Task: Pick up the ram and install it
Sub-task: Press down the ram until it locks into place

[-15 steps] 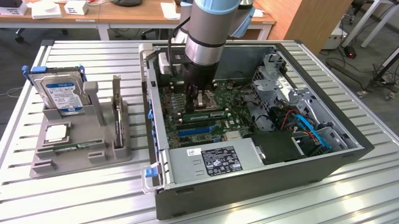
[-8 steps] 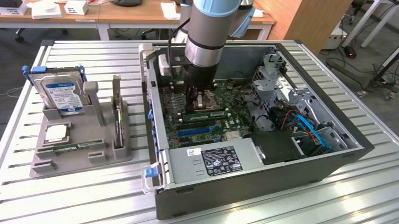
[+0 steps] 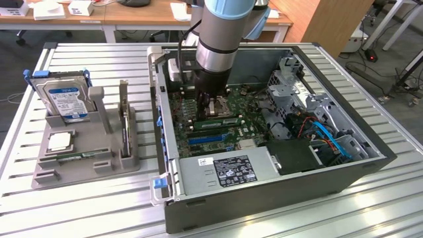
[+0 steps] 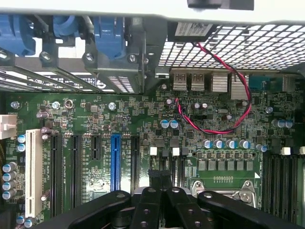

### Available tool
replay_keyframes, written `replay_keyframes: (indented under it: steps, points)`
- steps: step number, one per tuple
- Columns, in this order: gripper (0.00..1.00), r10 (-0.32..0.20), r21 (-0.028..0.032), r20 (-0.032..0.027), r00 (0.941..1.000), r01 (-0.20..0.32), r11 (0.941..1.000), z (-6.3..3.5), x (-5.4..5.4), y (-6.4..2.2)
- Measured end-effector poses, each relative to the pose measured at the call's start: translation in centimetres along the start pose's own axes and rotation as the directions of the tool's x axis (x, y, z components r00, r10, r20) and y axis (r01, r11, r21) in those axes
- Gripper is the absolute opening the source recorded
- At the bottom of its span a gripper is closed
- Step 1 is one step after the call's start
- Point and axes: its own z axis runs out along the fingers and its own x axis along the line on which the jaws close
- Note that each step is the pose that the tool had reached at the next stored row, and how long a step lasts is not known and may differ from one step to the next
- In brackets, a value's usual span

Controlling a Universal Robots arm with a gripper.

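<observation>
Ram [image 3: 124, 121], a long thin circuit-board stick, stands edgewise in the grey plastic holder [image 3: 92, 163], frame-left of my clenched, seemingly empty hand [image 3: 215, 101]; I read its long axis as running across the frame.

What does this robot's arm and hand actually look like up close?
The arm is a thick round tube, silver-grey metal, with a light blue cap at its joint and a black cable running down its side. It ends in a black section. The hand is black too, built of chunky linked bars with round pins at the pivots.
</observation>
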Motion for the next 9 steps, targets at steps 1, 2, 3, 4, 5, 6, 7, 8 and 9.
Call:
replay_keyframes:
  steps: [1,2,3,4,5,6,7,8,9]
  points:
    - [0.09,0.0,0.0,0.0,1.0,0.0,1.0,0.0,0.0,0.0]
    - [0.09,0.0,-0.0001,0.0,1.0,0.0,1.0,0.0,0.0,0.0]
    - [0.09,0.0,0.0001,0.0002,1.0,0.0,1.0,0.05,0.0,0.0]
    - [0.09,0.0,0.0003,0.0004,1.0,0.0,1.0,0.12,0.0,-0.01]
    - [0.09,0.0,0.0003,0.0003,1.0,0.0,1.0,0.17,0.0,-0.01]
    - [0.09,0.0,0.0001,0.0,1.0,0.0,1.0,0.19,0.01,-0.01]
    - [0.09,0.0,0.0001,0.0,1.0,0.0,1.0,0.18,0.01,-0.01]
    - [0.09,0.0,0.0001,0.0,1.0,0.0,1.0,0.19,0.01,0.0]
    - [0.09,0.0,0.0002,0.0001,1.0,0.0,1.0,0.21,0.0,-0.01]
